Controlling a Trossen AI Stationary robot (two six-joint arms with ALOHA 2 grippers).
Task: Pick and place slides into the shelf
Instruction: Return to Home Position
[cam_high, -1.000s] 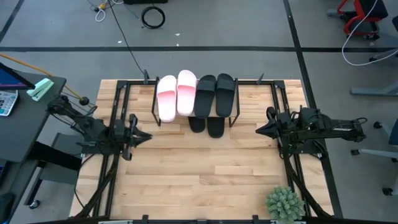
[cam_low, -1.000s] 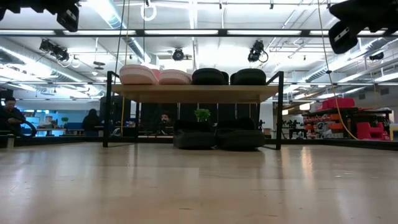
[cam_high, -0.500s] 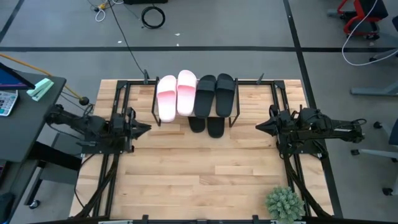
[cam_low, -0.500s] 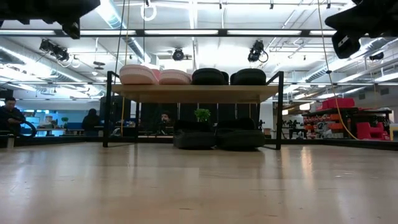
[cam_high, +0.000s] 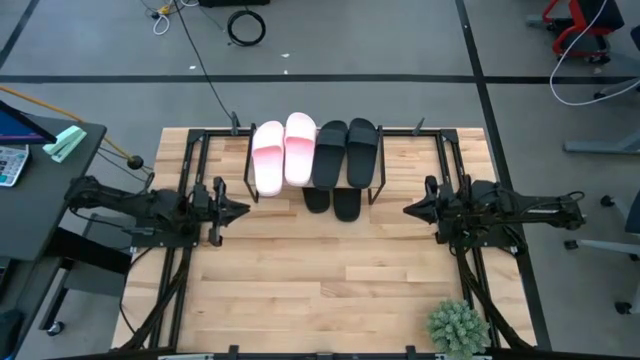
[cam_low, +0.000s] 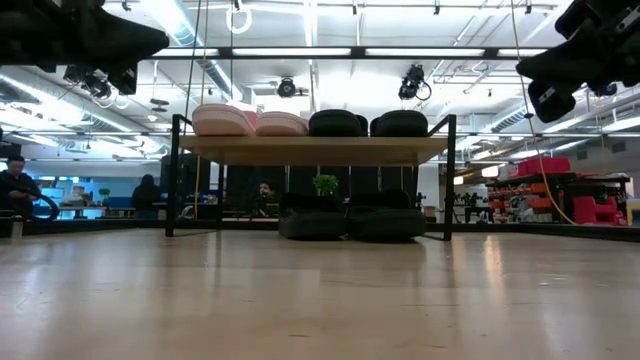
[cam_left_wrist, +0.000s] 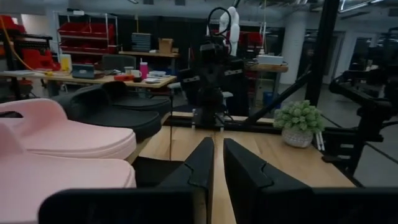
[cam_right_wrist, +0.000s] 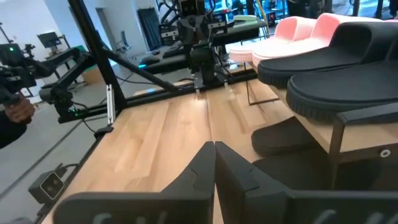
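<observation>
The shelf (cam_low: 313, 150) stands at the table's far middle. Its wooden plank carries two pale pink slides (cam_high: 283, 150) on the left and two black slides (cam_high: 346, 150) on the right, resting on their soles. Two more black slides (cam_high: 332, 201) lie on the table under the plank (cam_low: 350, 222). My left gripper (cam_high: 243, 211) hovers left of the shelf and is shut, pointing right; in its wrist view only a thin slit shows between the fingers (cam_left_wrist: 219, 163). My right gripper (cam_high: 408, 210) hovers right of the shelf, shut (cam_right_wrist: 214, 155), pointing left. Neither holds anything.
A black metal frame (cam_high: 190, 170) runs along the table's left and right sides beneath the arms. A small green potted plant (cam_high: 458, 328) sits at the near right corner. Bare wood (cam_high: 320, 280) lies between the shelf and the near edge. People sit in the room behind.
Both arms have sunk lower above the table, showing larger in the low view. The right gripper has also shifted slightly toward the shelf. The slides and the shelf have stayed where they were.
</observation>
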